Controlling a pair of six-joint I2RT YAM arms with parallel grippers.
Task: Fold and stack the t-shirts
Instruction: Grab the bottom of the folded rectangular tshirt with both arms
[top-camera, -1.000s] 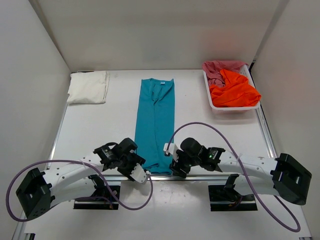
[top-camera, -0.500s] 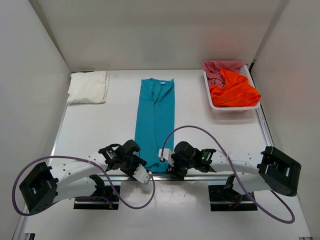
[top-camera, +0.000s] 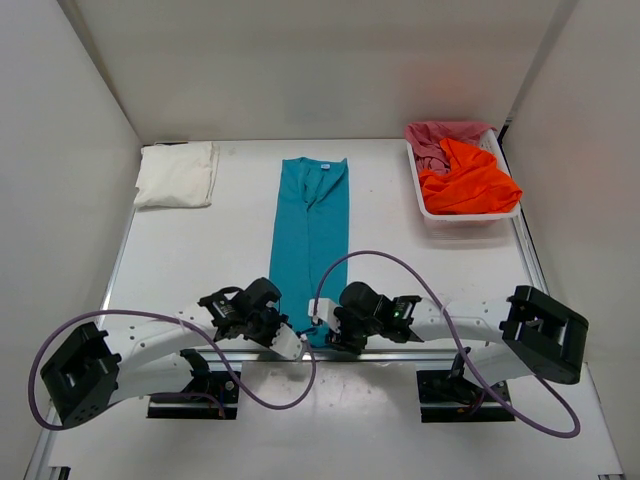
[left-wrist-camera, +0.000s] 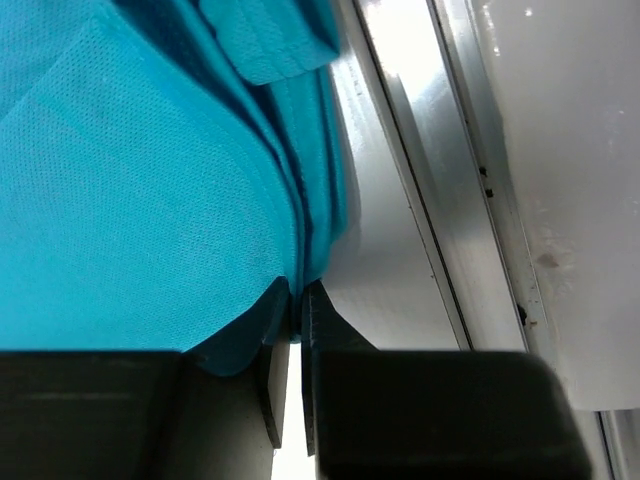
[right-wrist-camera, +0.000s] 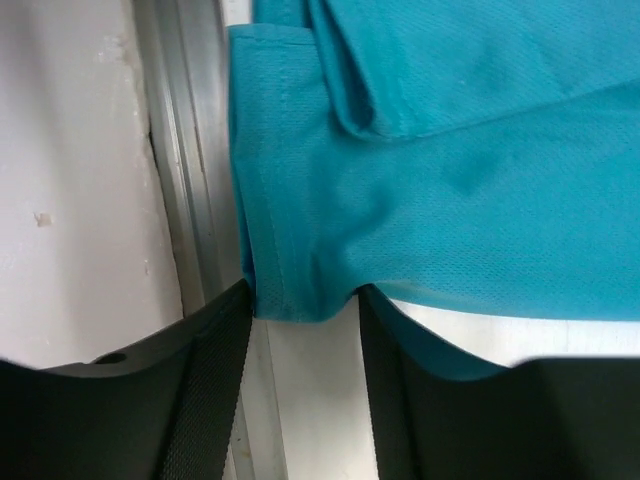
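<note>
A teal-blue t-shirt (top-camera: 312, 235), folded into a long narrow strip, runs from near the table's back edge to its near edge. My left gripper (top-camera: 296, 340) is at the strip's near left corner. In the left wrist view it (left-wrist-camera: 298, 296) is shut on the hem of the teal cloth (left-wrist-camera: 130, 180). My right gripper (top-camera: 322, 327) is at the near right corner. In the right wrist view its jaws (right-wrist-camera: 305, 300) stand apart with the hem (right-wrist-camera: 290, 260) bunched between them. A folded white t-shirt (top-camera: 178, 175) lies at the back left. An orange t-shirt (top-camera: 465, 185) and a pinkish-red one (top-camera: 440, 135) lie crumpled in the basket.
The white mesh basket (top-camera: 445, 222) stands at the back right. A metal rail (right-wrist-camera: 185, 150) runs along the table's near edge right under both grippers, also seen in the left wrist view as a rail (left-wrist-camera: 430, 170). White walls enclose the table on three sides.
Both arms have stayed at the teal shirt's near corners. The left jaws have closed onto the hem. The right jaws have narrowed around the hem.
</note>
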